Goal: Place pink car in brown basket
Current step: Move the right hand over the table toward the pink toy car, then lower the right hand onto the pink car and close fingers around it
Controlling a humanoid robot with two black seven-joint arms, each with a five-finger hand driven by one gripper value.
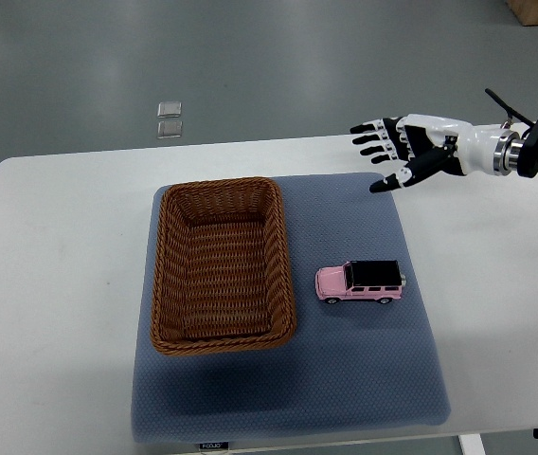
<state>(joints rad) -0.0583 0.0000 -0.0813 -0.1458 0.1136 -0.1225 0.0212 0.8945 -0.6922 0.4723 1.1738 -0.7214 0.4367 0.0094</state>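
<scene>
Below and a little to the left of our right hand [403, 152], as the top view shows it, the pink car [361, 282] sits on the blue-grey mat [364, 379], well apart from the fingers and not touched by anything. Our hand comes in from the picture's right edge and hovers over the far corner of the mat, fingers spread and loose, thumb out, holding nothing. Further left than the car, with a strip of bare mat between them, the brown wicker basket [160, 275] lies on the same mat, and we see nothing inside it but its woven floor. The car has a black roof and stands on its wheels, its long side roughly across the basket's long side. The mat rests on a white table [51, 246]. We judge the task as barely begun: no grasp is made, the car is not lifted, the basket not filled. What is left, as we read it, is all of it: bring the hand down to the car, close on it, carry it over the rim and release
</scene>
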